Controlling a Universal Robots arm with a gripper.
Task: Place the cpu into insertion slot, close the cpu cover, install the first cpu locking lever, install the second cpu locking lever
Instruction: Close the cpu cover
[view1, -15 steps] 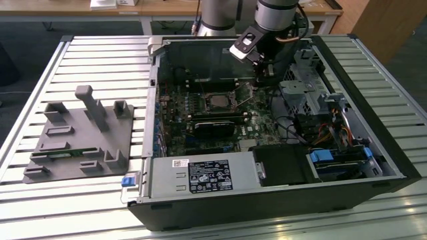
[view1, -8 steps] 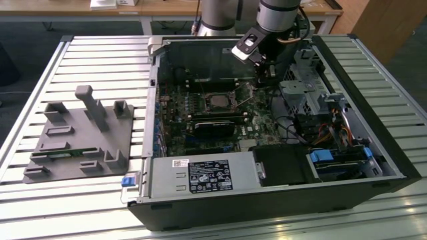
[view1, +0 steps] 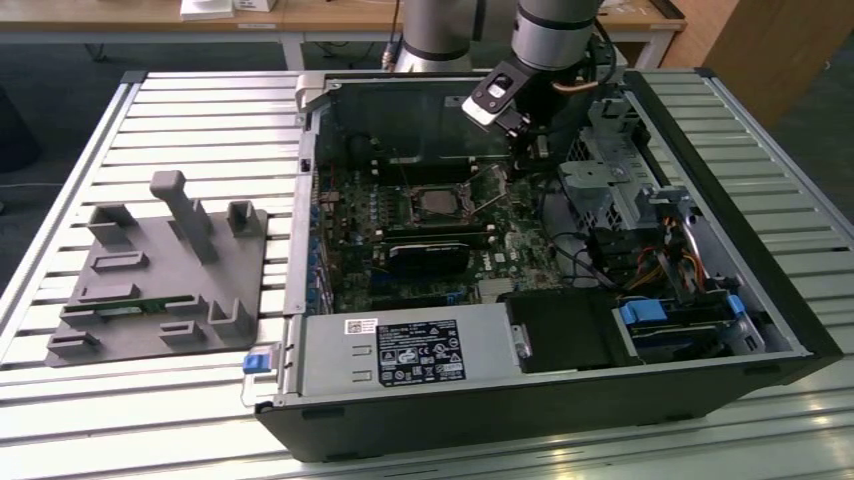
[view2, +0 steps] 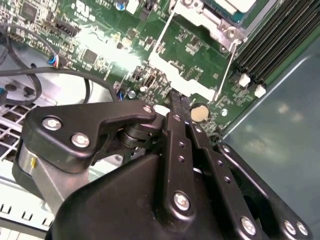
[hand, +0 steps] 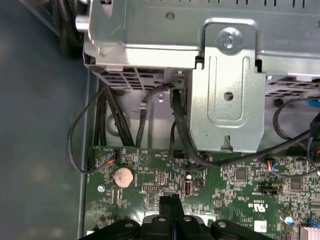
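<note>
Black two-fingered gripper (hand: 170, 200), its fingers pressed together on nothing, hovers just beside the square silver-rimmed insertion slot (view1: 404, 207); the small grey-bronze square cpu (view1: 435, 204) lies inside that slot; the thin silvery metal cpu cover (view2: 216, 22) stands open beside it.

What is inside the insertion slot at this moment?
In the second wrist view, the cpu sits in the insertion slot, within its silvery metal rim. Whatever lies under the cpu is covered and cannot be seen.

Exterior view looked steeply down on the open case (view1: 534, 410), mid-frame, from afar. Both wrist views sat close behind the gripper (hand: 169, 199), sharing the coin battery (hand: 123, 176) (view2: 199, 113) on the motherboard (hand: 235, 180).
</note>
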